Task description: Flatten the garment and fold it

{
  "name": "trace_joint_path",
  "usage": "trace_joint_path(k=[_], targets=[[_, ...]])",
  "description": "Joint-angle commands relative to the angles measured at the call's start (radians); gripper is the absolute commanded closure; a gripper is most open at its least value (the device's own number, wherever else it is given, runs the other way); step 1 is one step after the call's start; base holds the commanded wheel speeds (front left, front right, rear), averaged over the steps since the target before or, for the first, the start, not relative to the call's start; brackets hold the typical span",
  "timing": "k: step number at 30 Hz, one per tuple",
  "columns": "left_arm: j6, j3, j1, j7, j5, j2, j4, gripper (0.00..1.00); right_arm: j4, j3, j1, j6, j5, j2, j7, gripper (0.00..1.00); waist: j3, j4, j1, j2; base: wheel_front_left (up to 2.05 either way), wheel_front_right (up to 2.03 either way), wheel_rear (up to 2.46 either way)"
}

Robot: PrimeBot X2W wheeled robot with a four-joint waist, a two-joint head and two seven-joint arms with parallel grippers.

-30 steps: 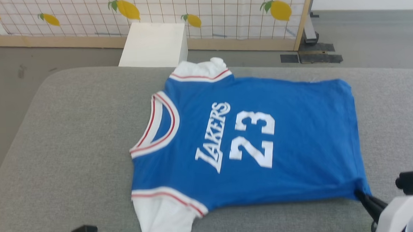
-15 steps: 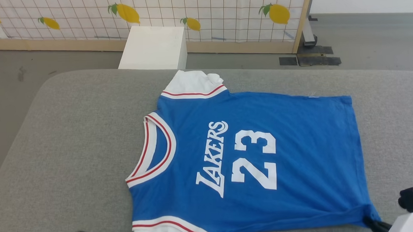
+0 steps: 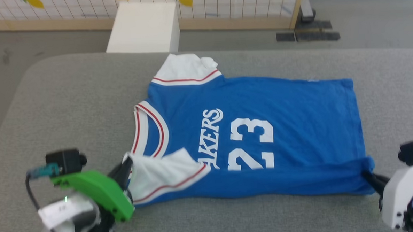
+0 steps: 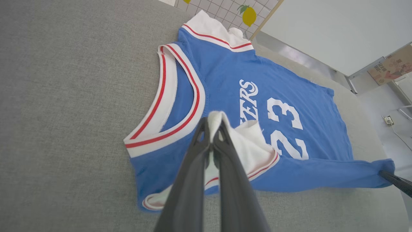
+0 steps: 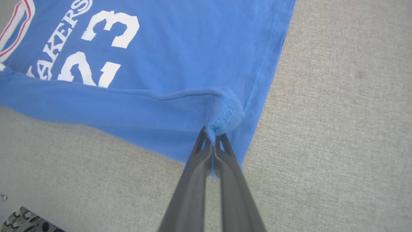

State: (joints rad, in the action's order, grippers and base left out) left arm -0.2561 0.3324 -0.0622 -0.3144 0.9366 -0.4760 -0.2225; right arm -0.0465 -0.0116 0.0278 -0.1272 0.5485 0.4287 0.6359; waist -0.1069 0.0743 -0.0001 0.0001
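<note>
The garment [image 3: 280, 126], a royal-blue jersey with white lettering and the number 23, lies front-up on the grey padded table [image 3: 70, 101], its neck towards the left. My left gripper [image 3: 126, 164] is shut on the near white sleeve, raised and turned over onto the blue front [image 4: 225, 74]; in the left wrist view the white cloth sits pinched at my left gripper [image 4: 212, 124]. My right gripper [image 3: 366, 175] is shut on the near hem corner, and the right wrist view shows blue cloth [image 5: 180, 54] bunched at that gripper [image 5: 212, 135]. The near edge is rolled over the lettering's first letter.
A white box [image 3: 143, 26] stands just beyond the table's far edge, with a lemon-patterned screen [image 3: 222, 3] behind it. Grey floor lies to the left of the table and past its far edge. Bare grey table surface stretches left of the neck and right of the hem.
The camera has shifted. My left gripper has come into view with the near white sleeve lifted over the front. The near edge now covers the lettering's first letter.
</note>
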Motion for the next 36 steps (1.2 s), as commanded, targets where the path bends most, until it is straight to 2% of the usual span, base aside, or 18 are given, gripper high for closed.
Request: trace_joint_path(k=[1,8,13,27,28,29,30,31,36], targets=[[0.014,0.002,-0.055,0.0,-0.017,0.005,0.022,1.0,0.001,0.002,-0.038,-0.003,-0.016,-0.003,0.022,1.0,-0.059,-0.016,0.0001,-0.0001,0.0,0.0,0.0],[0.064,0.03,-0.236,0.021,-0.066,0.031,0.136,1.0,0.013,0.001,-0.142,-0.003,-0.047,-0.011,0.139,1.0,-0.153,-0.02,0.0001,-0.0001,0.0,0.0,0.0],[0.093,0.052,-0.347,0.057,-0.095,0.074,0.242,1.0,0.018,0.007,-0.199,-0.003,-0.072,-0.018,0.192,1.0,-0.208,-0.015,0.0001,-0.0001,0.0,0.0,0.0],[0.141,0.12,-0.457,0.089,-0.14,0.135,0.556,1.0,0.062,-0.027,-0.218,-0.003,-0.084,-0.032,0.344,1.0,-0.255,-0.01,0.0001,-0.0001,0.0,0.0,0.0],[0.144,0.121,-0.461,0.092,-0.139,0.139,0.572,1.0,0.064,-0.026,-0.216,-0.003,-0.085,-0.035,0.351,0.86,-0.252,-0.009,0.0001,-0.0001,0.0,0.0,0.0],[0.148,0.122,-0.464,0.097,-0.138,0.144,0.59,0.9,0.064,-0.023,-0.214,-0.003,-0.085,-0.039,0.355,0.63,-0.248,-0.008,0.0001,-0.0001,0.0,0.0,0.0],[0.152,0.122,-0.467,0.098,-0.135,0.148,0.603,0.56,0.062,-0.017,-0.213,-0.003,-0.084,-0.043,0.351,0.0,-0.245,-0.008,0.0001,-0.0001,0.0,0.0,0.0],[0.156,0.119,-0.471,0.106,-0.131,0.153,0.614,0.0,0.06,-0.008,-0.21,-0.003,-0.086,-0.047,0.345,0.0,-0.238,-0.006,0.0001,-0.0001,0.0,0.0,0.0],[0.158,0.105,-0.482,0.166,-0.141,0.154,0.636,0.0,0.042,0.03,-0.186,-0.003,-0.084,-0.066,0.301,0.0,-0.185,0.003,0.0001,-0.0001,0.0,0.0,0.0]])
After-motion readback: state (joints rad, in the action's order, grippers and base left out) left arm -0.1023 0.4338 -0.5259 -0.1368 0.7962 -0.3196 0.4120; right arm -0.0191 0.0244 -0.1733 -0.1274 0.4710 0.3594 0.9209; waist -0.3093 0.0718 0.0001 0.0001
